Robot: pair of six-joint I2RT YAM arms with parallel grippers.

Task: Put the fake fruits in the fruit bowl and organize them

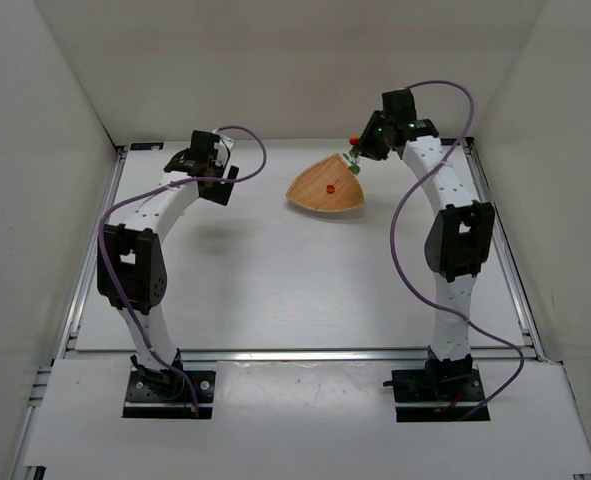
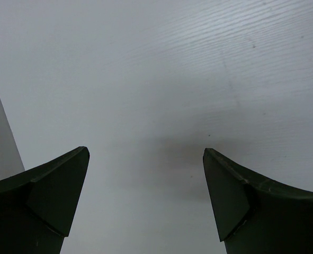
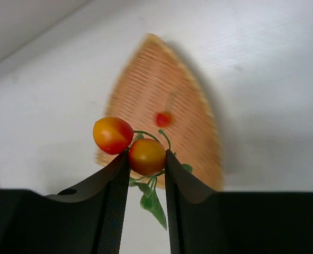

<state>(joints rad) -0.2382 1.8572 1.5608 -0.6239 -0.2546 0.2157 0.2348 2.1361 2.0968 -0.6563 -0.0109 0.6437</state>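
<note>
Currently, one bowl (image 1: pixel 310 192) holding one red berry (image 1: pixel 331 187), right tool (image 3: pixel 146 154) pinching two-berry cluster (image 3: pixel 113 135), left tool (image 2: pixel 145 153) wide.

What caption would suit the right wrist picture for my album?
Right gripper holds a leafy fruit cluster by the bowl, one red berry lying inside.

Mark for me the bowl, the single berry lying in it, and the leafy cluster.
bowl (image 1: pixel 309 192): top external view, bare floor left of the berry.
single berry (image 3: pixel 163 118): right wrist view, its red middle.
cluster (image 3: pixel 146 155): right wrist view, the lower of its two fruits.
</note>
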